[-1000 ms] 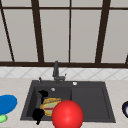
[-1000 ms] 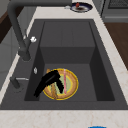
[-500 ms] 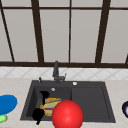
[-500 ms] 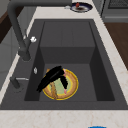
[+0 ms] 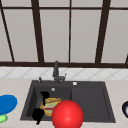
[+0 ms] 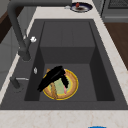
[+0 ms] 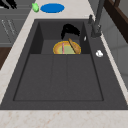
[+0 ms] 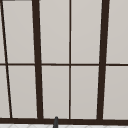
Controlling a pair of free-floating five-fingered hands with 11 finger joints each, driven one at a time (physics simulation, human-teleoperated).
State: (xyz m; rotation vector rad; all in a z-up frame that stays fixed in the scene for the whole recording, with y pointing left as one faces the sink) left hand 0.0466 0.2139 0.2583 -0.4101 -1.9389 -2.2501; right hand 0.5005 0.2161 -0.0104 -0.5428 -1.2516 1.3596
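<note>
Front view: a dark sink is set into the pale desk, with a faucet behind its basin. In the basin lies a yellow-rimmed plate. One robot hand hangs over the rear left of the plate, and a second robot hand shows at the sink's front left rim; which is left and which is right cannot be told, nor can the finger state of either be read here. A large red ball covers the right part of the plate. Left of the sink, a blue plate and a green object rest on the desk; right of the sink, a dark dish sits at the frame edge. Left side view: a robot hand slants over the plate, its fingers bent downward toward the plate's surface, on which a brown strip and a pink strip lie; contact cannot be told. Beyond the sink, a dark dish stands on the desk. Right side view: the robot hand arches over the plate's far edge, beside the faucet. Upper view: a window with dark bars rises above the sink.
</note>
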